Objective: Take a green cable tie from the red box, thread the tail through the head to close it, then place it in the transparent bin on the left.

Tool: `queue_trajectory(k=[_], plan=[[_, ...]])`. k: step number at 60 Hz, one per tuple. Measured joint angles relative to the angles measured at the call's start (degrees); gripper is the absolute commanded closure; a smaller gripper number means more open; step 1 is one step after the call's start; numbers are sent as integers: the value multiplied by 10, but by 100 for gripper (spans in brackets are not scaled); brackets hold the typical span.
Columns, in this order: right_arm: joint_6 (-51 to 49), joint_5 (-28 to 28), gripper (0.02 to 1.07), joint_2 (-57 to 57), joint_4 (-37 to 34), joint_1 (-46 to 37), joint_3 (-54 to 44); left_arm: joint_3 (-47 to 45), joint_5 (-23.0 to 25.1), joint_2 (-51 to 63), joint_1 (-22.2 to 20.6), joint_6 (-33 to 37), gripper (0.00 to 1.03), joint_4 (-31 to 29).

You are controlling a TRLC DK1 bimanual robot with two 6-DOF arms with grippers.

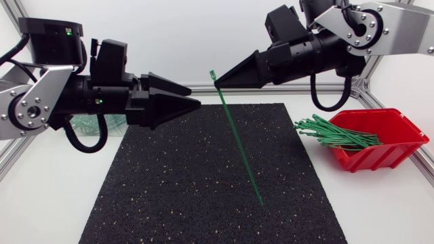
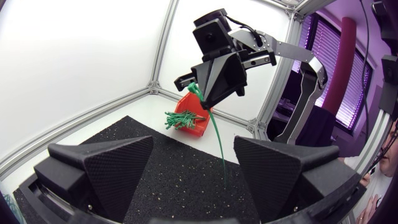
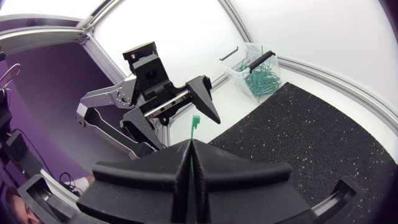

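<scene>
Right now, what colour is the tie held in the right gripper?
Green, clearest in the head view: the cable tie hangs from the right gripper over the black mat.

Green tie open, hangs tail-down; red box stocked; bin prob. part-filled.

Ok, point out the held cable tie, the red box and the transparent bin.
cable tie [image 1: 239, 142], head view, middle of the strap.
red box [image 1: 386, 154], head view, front wall.
transparent bin [image 3: 230, 65], right wrist view, clear side wall.
</scene>
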Motion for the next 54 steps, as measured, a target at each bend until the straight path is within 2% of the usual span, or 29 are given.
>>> queue_trajectory(k=[12, 19, 27, 41, 54], plan=[[84, 0, 101, -36, 92, 0, -41, 3, 12, 33, -8, -70, 13, 35], [135, 0, 101, -41, 152, 0, -60, 3, 26, 47, -8, -116, 13, 77], [160, 0, 101, -39, 168, 0, -69, 3, 39, 48, -8, -162, 13, 120], [170, 0, 101, -27, 182, 5, -78, 3, 47, 48, -18, -191, 17, 140], [203, 0, 101, -25, 240, 9, -85, -6, 52, 45, -36, -204, 23, 149]])
